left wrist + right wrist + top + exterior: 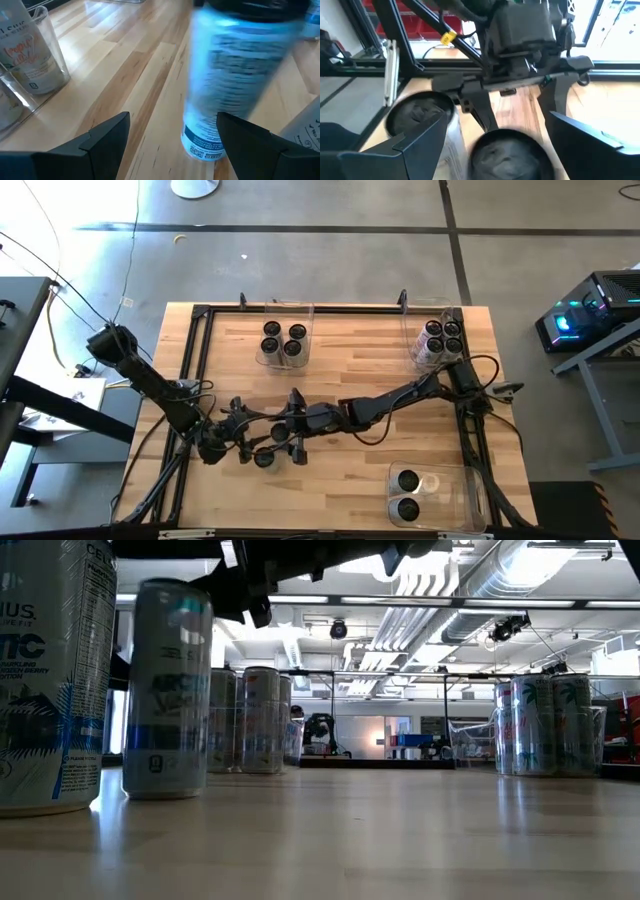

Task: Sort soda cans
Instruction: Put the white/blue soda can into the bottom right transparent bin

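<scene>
Two dark robot arms meet over the near-left part of a pale wooden table (340,370), where two slim soda cans stand loose. The left gripper (246,442) sits low beside a blue-labelled can (225,95), its two dark fingers (105,137) spread wide on either side of it and apart from it, holding nothing. That can has a pale blue wrap with fine print and a dark band at its base. The right gripper (296,428), reaching in from the far right, hangs just above that same can and one more; its fingers are also parted wide and empty, with one dark can top (507,155) showing between them and a second dark top (420,112) just to one side.

From table height, the nearest cans (165,690) show silver-white sides with blue lettering and stand upright at the left.

The other cans sit in three clear plastic bins: four dark-topped cans in the far-centre bin (262,330), four in the far-right bin (410,335), and two in the near-right bin (450,490).
</scene>
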You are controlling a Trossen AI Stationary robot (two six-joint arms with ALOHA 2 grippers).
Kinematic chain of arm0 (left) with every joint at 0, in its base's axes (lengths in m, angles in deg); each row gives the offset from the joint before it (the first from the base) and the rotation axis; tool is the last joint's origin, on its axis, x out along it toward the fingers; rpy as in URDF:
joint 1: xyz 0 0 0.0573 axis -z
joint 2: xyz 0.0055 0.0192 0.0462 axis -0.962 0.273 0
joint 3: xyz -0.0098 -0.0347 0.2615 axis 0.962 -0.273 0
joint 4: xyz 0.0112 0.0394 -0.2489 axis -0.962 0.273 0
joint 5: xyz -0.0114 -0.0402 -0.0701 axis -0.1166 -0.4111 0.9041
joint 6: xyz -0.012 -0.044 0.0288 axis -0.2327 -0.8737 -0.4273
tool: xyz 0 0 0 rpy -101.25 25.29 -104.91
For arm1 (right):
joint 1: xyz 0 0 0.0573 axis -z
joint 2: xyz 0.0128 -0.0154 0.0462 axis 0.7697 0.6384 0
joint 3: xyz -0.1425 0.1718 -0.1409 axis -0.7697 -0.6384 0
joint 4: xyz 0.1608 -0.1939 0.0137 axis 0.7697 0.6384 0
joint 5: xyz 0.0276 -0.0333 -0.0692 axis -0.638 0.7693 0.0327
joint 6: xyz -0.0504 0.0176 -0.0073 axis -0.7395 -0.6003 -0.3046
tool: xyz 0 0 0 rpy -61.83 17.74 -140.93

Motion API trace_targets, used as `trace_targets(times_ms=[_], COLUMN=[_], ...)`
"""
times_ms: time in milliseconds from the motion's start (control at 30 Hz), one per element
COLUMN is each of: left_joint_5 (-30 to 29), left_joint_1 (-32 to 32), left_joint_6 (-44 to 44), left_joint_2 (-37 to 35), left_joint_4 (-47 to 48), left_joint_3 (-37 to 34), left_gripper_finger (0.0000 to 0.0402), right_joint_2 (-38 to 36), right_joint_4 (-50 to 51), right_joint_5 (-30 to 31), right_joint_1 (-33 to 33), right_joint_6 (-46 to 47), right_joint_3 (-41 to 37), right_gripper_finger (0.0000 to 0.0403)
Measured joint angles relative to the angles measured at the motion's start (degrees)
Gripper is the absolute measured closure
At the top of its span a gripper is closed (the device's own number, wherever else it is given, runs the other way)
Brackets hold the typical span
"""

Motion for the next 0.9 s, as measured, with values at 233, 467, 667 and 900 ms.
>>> trace_targets(times_ms=[233,467,667,900], left_joint_5=[-0.2,-2.4,-6.6,-8.4], left_joint_1=[-0.2,-2.1,-5.2,-6.2], left_joint_6=[0.7,4.2,6.1,8.0], left_joint_2=[0.4,1.3,1.3,0.8], left_joint_4=[0.1,0.2,0.2,-0.2], left_joint_3=[0.0,0.0,0.0,0.0], left_gripper_finger=[0.011,0.011,0.011,0.011], right_joint_2=[-1.6,-1.6,-1.6,-0.1], right_joint_4=[10.7,18.8,18.6,15.9], right_joint_5=[0.2,-4.4,-5.1,-4.1], right_joint_1=[0.0,0.9,0.7,0.6], right_joint_6=[-3.9,-3.2,-3.2,-2.1], right_joint_3=[4.9,4.8,4.4,4.4], right_gripper_finger=[0.0068,0.0068,0.0069,0.0088])
